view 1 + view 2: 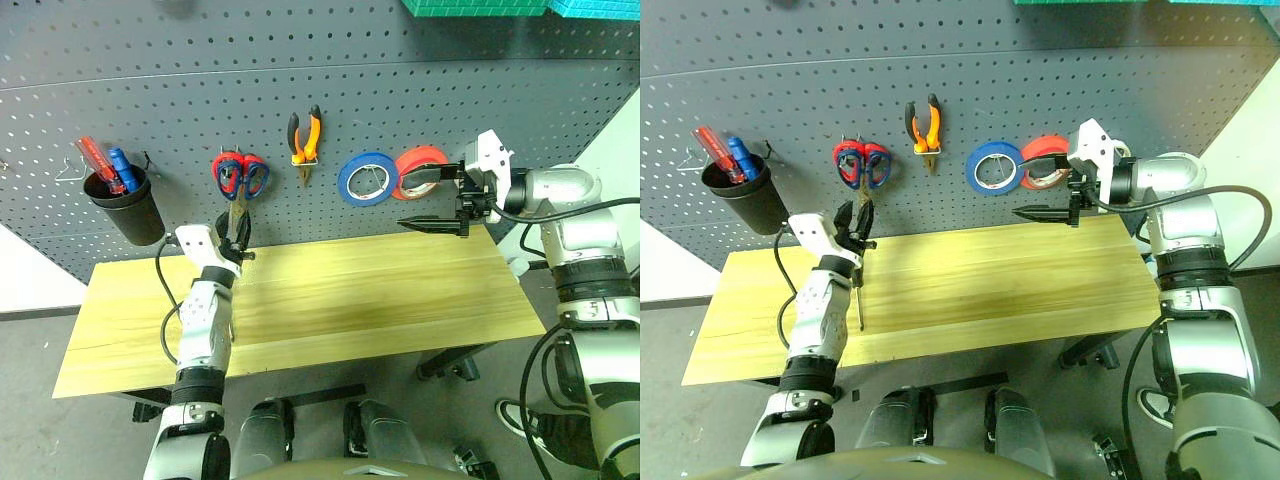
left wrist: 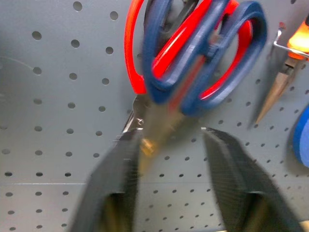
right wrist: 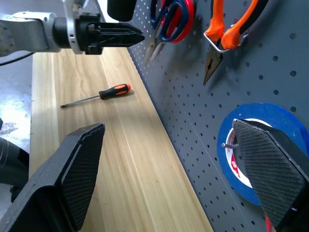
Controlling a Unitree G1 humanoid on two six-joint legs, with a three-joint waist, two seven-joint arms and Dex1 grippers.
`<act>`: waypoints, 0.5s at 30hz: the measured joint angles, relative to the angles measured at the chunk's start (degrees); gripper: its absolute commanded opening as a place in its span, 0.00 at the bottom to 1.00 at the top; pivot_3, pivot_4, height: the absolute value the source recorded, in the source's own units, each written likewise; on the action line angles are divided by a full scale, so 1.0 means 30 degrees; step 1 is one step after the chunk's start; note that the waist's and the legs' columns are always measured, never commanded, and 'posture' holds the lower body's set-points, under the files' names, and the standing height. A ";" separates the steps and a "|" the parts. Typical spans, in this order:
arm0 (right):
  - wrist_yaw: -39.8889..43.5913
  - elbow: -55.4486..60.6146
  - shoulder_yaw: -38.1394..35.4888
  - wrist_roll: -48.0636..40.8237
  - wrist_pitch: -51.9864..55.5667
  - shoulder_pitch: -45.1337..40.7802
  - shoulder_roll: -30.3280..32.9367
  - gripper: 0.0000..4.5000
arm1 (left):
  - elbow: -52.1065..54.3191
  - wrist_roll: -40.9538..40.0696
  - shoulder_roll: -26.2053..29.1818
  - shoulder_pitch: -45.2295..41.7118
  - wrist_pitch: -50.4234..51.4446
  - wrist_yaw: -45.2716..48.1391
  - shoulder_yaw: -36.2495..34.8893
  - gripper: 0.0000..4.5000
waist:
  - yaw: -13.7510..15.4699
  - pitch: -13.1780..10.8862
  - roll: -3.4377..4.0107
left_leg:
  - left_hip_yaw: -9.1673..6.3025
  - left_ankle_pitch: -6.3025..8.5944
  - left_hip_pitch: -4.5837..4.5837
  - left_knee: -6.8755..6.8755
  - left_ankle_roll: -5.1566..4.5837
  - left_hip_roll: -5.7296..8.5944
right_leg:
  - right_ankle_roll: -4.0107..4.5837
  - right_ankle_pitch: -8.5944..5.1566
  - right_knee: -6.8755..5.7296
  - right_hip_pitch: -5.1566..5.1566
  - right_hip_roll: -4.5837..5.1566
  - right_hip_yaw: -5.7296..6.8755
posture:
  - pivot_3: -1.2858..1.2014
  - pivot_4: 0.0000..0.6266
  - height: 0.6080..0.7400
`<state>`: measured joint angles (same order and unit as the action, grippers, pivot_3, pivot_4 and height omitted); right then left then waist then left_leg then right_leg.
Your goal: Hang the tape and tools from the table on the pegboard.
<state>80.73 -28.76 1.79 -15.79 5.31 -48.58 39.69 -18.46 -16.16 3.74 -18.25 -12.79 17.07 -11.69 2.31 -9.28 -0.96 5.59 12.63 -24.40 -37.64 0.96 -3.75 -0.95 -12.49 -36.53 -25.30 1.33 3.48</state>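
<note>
Orange-handled screwdriver [image 3: 99, 94] lies flat on worktop [image 3: 140, 169], long axis perpendicular to board edge, tip away from pegboard [image 3: 270, 67]. Left tool [image 2: 169, 159] apart below scissors [image 2: 193, 53], blades down; right tool [image 3: 169, 169] wide

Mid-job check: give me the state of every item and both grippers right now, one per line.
Pliers: hung on the pegboard.
Two pairs of scissors: hung together on one hook.
Blue roll: on a hook.
Red-orange roll: on the pegboard.
Screwdriver: lying on the table.
Other screwdrivers: standing in the black cup.
Left gripper: open, below the scissors.
Right gripper: open.
</note>
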 measured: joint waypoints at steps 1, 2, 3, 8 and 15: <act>-0.0009 -0.0045 0.0002 0.0020 -0.0024 -0.0001 0.0001 1.00 | 0.0469 -0.0164 0.0085 0.0321 0.0038 0.0282 0.0085 0.77 | 0.0003 0.0000 0.0000 | 0.0001 0.0001 -0.0001 -0.0011 0.0000 -0.0002 | 0.0000 0.0000 -0.0007 -0.0001 0.0001 -0.0001 | 0.56 0.11 1.00; -0.0012 -0.0068 0.0005 0.0075 -0.0023 -0.0001 0.0001 1.00 | 0.1040 -0.0293 0.0153 0.0665 0.0087 0.0581 0.0191 0.84 | 0.0011 0.0001 0.0000 | 0.0002 0.0001 -0.0001 -0.0016 0.0000 -0.0002 | 0.0000 0.0000 -0.0011 0.0000 0.0003 -0.0002 | 0.56 0.11 1.00; -0.0005 -0.0083 0.0018 0.0160 -0.0011 -0.0001 0.0006 1.00 | 0.1715 -0.0455 0.0303 0.1049 0.0237 0.0953 0.0329 0.91 | 0.0013 0.0001 0.0000 | 0.0002 0.0001 -0.0001 -0.0023 0.0000 -0.0003 | 0.0000 0.0000 -0.0018 -0.0001 0.0005 -0.0004 | 0.56 0.11 1.00; 0.0154 -0.0032 0.0027 0.0104 0.0593 0.0000 0.0018 1.00 | 0.5696 -0.1224 0.1057 0.2904 0.1138 0.1991 0.0662 0.91 | 0.0013 0.0005 0.0008 | 0.0000 0.0004 0.0003 -0.0097 0.0001 -0.0012 | 0.0004 -0.0004 -0.0113 -0.0007 0.0020 -0.0012 | 0.57 0.11 1.00; 0.0572 0.1419 0.0015 -0.0782 0.2128 0.0419 -0.0208 1.00 | 1.1027 -0.1924 0.3139 0.6661 0.4899 0.1329 0.0385 0.91 | 0.0022 0.0025 0.0032 | -0.0008 0.0006 0.0032 -0.0115 0.0004 -0.0034 | 0.0022 -0.0067 -0.0161 -0.0017 0.0038 -0.0034 | 0.58 0.13 1.00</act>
<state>82.45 -24.50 1.83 -18.14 11.70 -47.32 39.06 14.62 -21.93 13.16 1.73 1.91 21.06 -10.54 2.38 -9.20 -0.87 5.57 12.65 -24.30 -37.98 0.97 -3.85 -0.88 -12.69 -37.01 -25.35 1.45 3.38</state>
